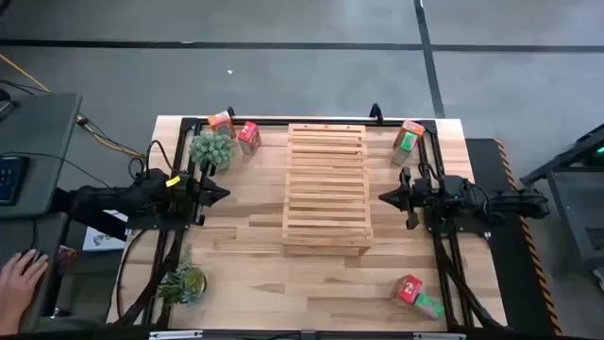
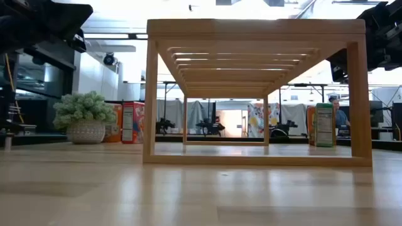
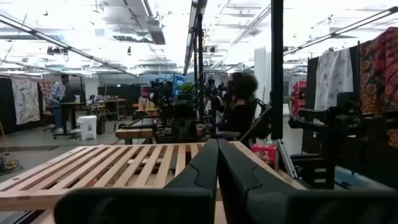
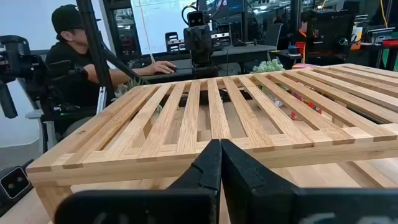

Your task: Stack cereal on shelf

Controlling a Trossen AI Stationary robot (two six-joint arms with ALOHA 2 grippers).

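The shelf (image 1: pixel 327 188), a rack of pale wooden slats, stands in the middle of the table. Two cereal boxes (image 1: pixel 236 129) stand at the far left beside a plant, one pair (image 1: pixel 408 138) at the far right, and one pair (image 1: pixel 416 296) lies at the near right. My left gripper (image 1: pixel 224 194) hovers left of the shelf, shut and empty, pointing at it. My right gripper (image 1: pixel 384 197) hovers right of the shelf, shut and empty. In the wrist views each gripper's shut fingers (image 3: pixel 217 163) (image 4: pixel 220 163) point at the shelf's slatted top.
A bushy green plant in a pot (image 1: pixel 211 148) stands at the far left beside the boxes, another plant (image 1: pixel 183 282) at the near left. A person's hand (image 1: pixel 21 276) shows off the table's left side. A person sits beyond the table in the right wrist view (image 4: pixel 68 65).
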